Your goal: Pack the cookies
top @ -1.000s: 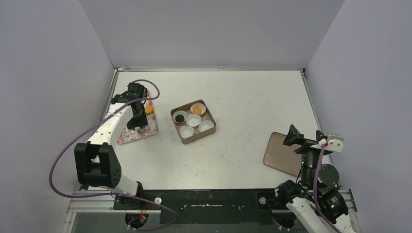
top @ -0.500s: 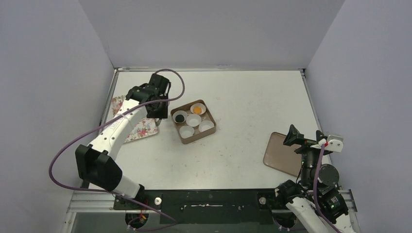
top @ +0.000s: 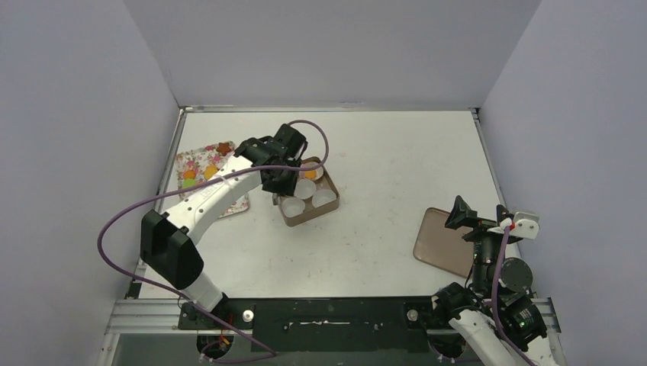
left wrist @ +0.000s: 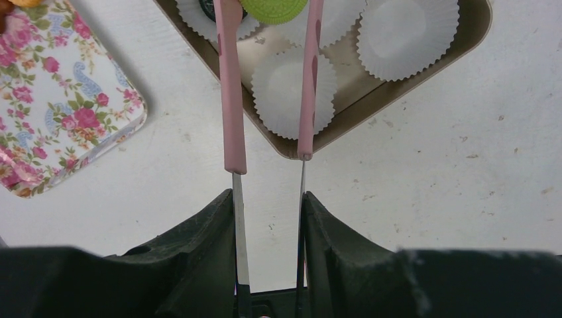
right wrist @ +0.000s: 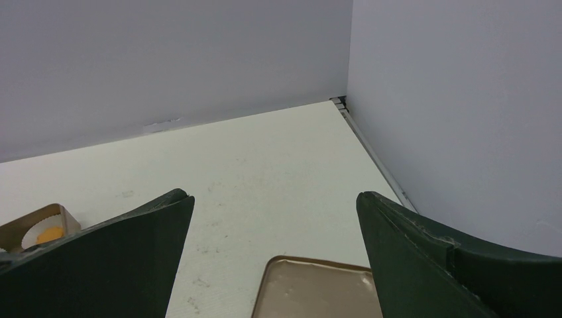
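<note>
Holding a green cookie (left wrist: 268,6) over the brown box (left wrist: 384,93) with the left pincer (left wrist: 270,26).

Clamped on that cookie's edges with the long pink fingers (left wrist: 228,99), above the white paper cups (left wrist: 293,99) inside the box; seemingly clear of the cups, though cut off at the top edge of the wrist view, so hard to say. Just left of it, in a cup, a dark brown cookie (left wrist: 206,5), half hidden behind one finger. In the far corner cup, an orange cookie (right wrist: 48,234). On the floral tray (top: 200,183), flat on the counter (top: 381,168) left of the box, several more orange cookies (top: 189,174). Over at the right side, the right pincer (right wrist: 275,196) spread wide apart, gripping nothing, poised above a brown lid (right wrist: 311,288) lying well apart from the box.
</note>
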Robot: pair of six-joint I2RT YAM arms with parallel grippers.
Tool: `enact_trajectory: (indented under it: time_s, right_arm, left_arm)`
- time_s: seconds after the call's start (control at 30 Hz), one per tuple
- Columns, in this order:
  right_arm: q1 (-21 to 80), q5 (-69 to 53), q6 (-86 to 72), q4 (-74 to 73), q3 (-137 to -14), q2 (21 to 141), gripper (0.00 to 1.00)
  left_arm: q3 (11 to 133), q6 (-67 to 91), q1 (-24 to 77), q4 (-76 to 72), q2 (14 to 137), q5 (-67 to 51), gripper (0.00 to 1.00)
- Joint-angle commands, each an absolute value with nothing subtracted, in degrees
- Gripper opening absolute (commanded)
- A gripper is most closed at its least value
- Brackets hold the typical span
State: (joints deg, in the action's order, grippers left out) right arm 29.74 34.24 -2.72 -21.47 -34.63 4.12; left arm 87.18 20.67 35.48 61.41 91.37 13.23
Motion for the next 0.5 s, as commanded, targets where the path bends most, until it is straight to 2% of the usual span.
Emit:
enact_trajectory:
  time_s: [0.0, 0.47]
  right_arm:
    - [30.23, 34.54, -2.2, -19.51, -34.37, 4.26, 1.0]
    - [30.19, 34.72, -2.19, -19.42, -34.22, 4.28, 1.0]
  left_arm:
    - [90.34, 21.39, 37.35, 58.46, 93.4, 11.62, 0.15]
    - [89.96, 20.79, 40.15, 57.47, 98.19, 12.36, 0.16]
